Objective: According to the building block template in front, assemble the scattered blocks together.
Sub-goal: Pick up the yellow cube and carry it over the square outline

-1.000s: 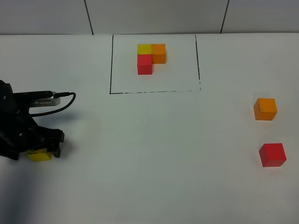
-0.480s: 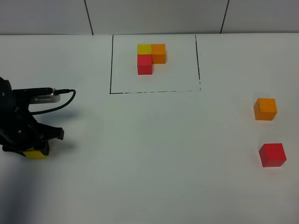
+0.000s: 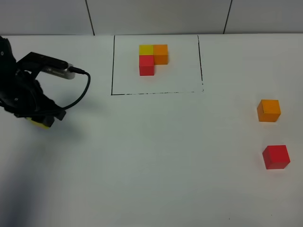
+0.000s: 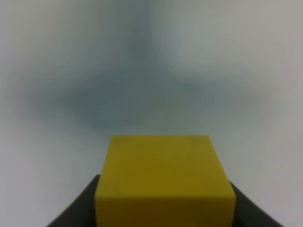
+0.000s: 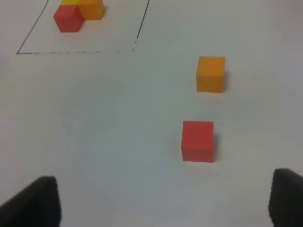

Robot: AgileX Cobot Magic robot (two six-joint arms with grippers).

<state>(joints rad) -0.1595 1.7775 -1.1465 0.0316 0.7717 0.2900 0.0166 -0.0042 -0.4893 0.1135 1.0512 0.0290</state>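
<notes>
Grips small plain yellow cube [image 4: 163, 182] in just-closed left fingers [image 4: 75, 210], lifts it off white counter [image 3: 165, 165] for assembly; leaves right fingers [image 5: 45, 201] wide open, empty.

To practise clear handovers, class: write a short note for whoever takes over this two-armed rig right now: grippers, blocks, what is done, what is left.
Left gripper: shut on the small yellow cube, apparently raised off the white table.
Right gripper: open, empty.
Loose orange cube and loose red cube lie apart on the right, untouched.
Template, an L of yellow, orange and red cubes, sits in the black-lined rectangle at the back.
Done: yellow picked. Left: join all three as in the template.
</notes>
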